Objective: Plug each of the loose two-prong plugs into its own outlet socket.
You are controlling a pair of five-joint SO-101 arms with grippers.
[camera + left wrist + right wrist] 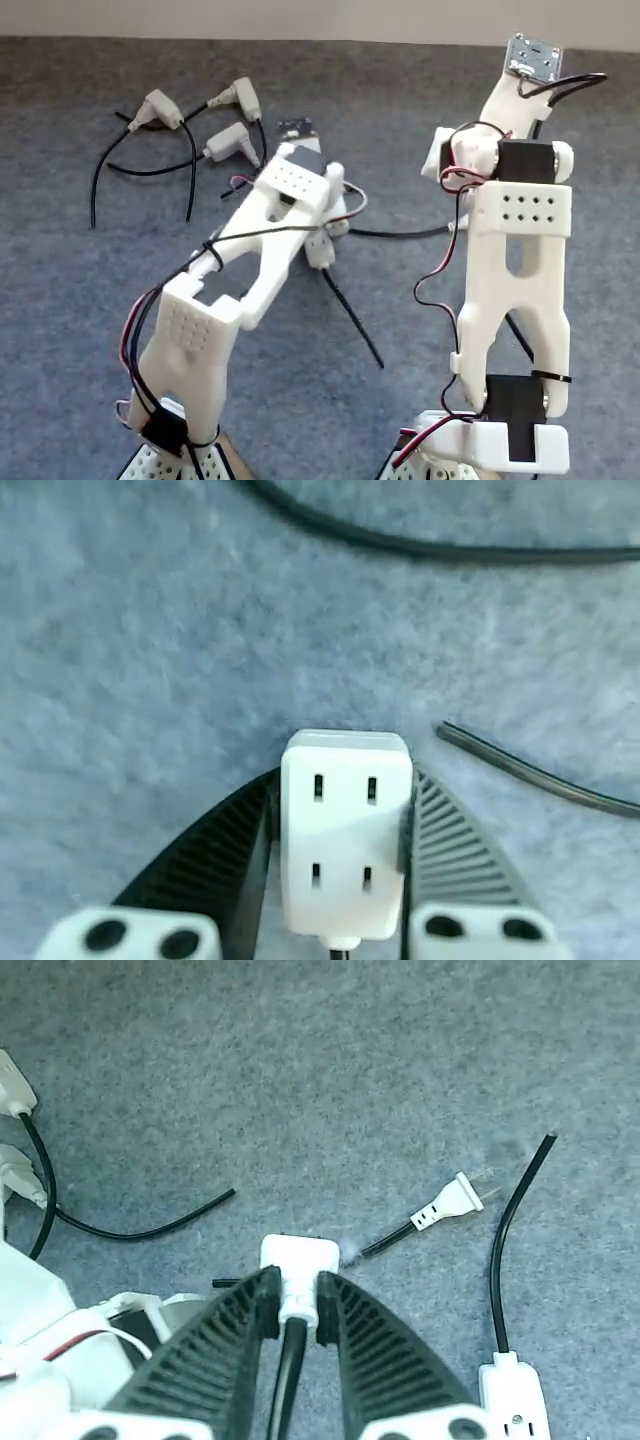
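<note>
Grey tabletop (80, 330), two white arms side by side.

Left arm (250, 260): rises from the near-left corner, wrist over mid-tabletop.
- Left tool (342, 780): narrow, both black ribbed fingers (225, 850) pressed to the sides of a white outlet block (345, 830).
- The block faces the camera and shows two pairs of slots, all vacant. A cord leaves its end between the fingers.
- Past it on the tabletop lie a long black cord (430, 548) and the end of a second cord (530, 770), neither touching the block.

Right arm (515, 270): stands at the right and stretches toward the far edge.
- Right tool (298, 1282): closed on a white connector (298, 1258), with its black cord running back between the fingers.
- I cannot tell whether this connector is a plug or a socket.

Loose items:
- Two-prong plug (455, 1203): flat on the tabletop, apart from the right tool, prongs pointing away from it, on a short black lead. It lies between the held connector and a curved black cord (512, 1220).
- That curved cord runs into a second outlet block (512, 1395), slots visible, nothing in them.
- Far left are three white angled cord heads (160, 108) (238, 95) (232, 140), close together on black leads. Their prongs are too small to make out.
</note>
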